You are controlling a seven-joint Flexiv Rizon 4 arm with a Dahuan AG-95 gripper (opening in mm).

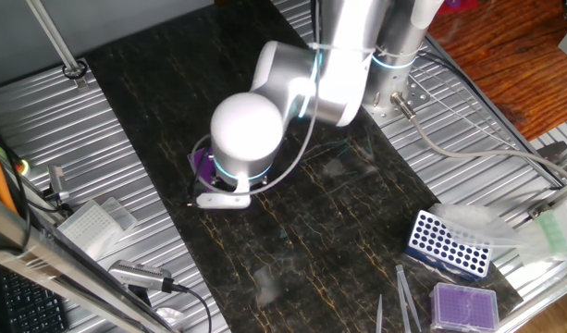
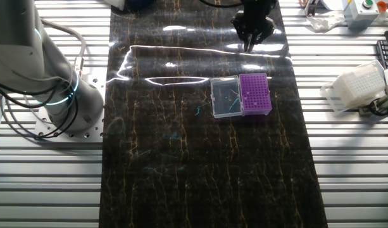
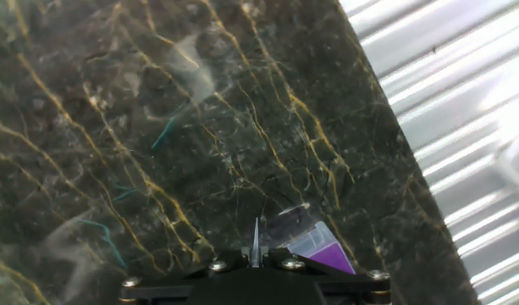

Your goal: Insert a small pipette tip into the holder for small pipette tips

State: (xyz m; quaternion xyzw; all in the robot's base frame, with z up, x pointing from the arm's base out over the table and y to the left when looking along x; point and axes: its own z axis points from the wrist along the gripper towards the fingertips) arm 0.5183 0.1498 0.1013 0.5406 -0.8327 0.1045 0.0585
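Above the dark marble counter (image 2: 200, 164), I saw my gripper (image 3: 256, 251) with fingers clamped on the small pipette tip (image 3: 256, 237), hanging beside the purple holder (image 2: 255, 94), whose clear lid (image 2: 225, 97) lay open.

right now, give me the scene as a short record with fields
surface: dark marbled mat on a ribbed metal table
purple rack: on the mat, clear lid open flat beside it
gripper: above the mat, off to one side of the rack
pipette tip: thin clear sliver between the fingertips in the hand view
other racks: blue-and-white rack and lilac rack at the mat's far end
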